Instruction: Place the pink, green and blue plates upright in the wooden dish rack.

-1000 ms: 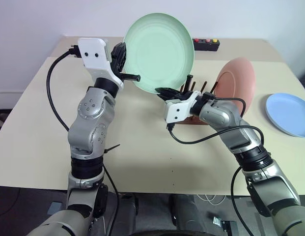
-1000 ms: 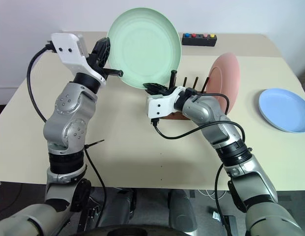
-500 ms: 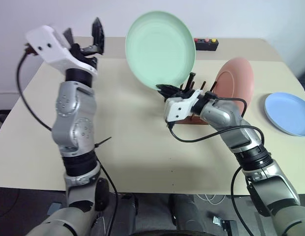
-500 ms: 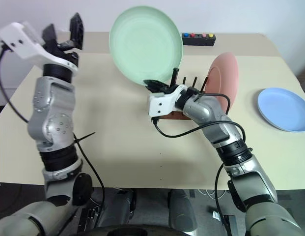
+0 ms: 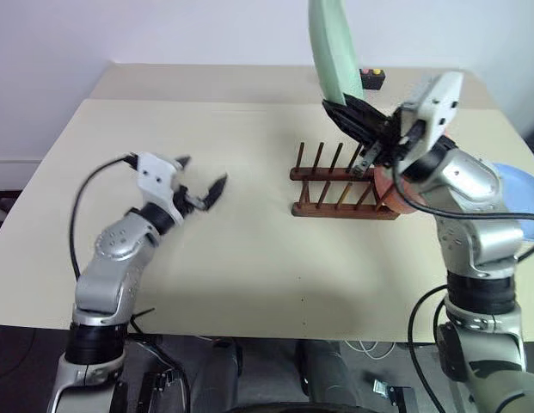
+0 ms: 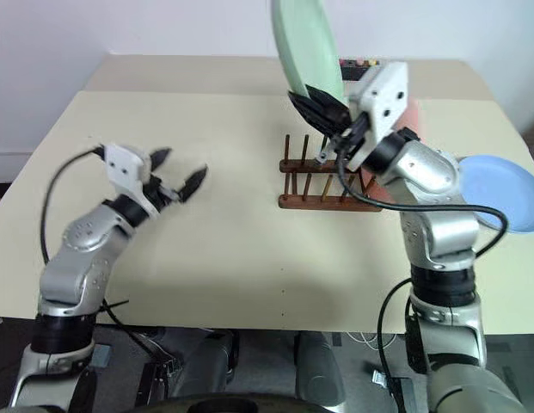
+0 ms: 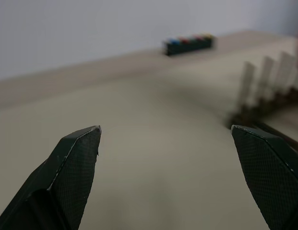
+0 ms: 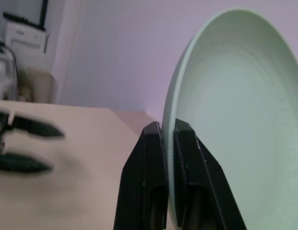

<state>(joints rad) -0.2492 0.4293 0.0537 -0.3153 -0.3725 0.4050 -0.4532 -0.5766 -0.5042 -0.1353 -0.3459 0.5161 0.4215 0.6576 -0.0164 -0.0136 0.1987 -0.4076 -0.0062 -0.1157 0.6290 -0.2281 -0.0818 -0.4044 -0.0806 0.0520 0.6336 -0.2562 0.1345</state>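
My table (image 5: 249,258) is a plain cream top with a seam running across it near the far edge. The rack (image 5: 344,185) stands right of the middle, its two dark rails lying side by side along the table, pegs upright. A pink plate (image 5: 394,196) stands on edge at the rack's right end, mostly hidden behind my arm. The blue plate (image 6: 499,191) lies flat near the right edge, well apart from the rack. A black box (image 6: 359,64) with coloured buttons sits by the far edge. The near half and the whole left side are bare.
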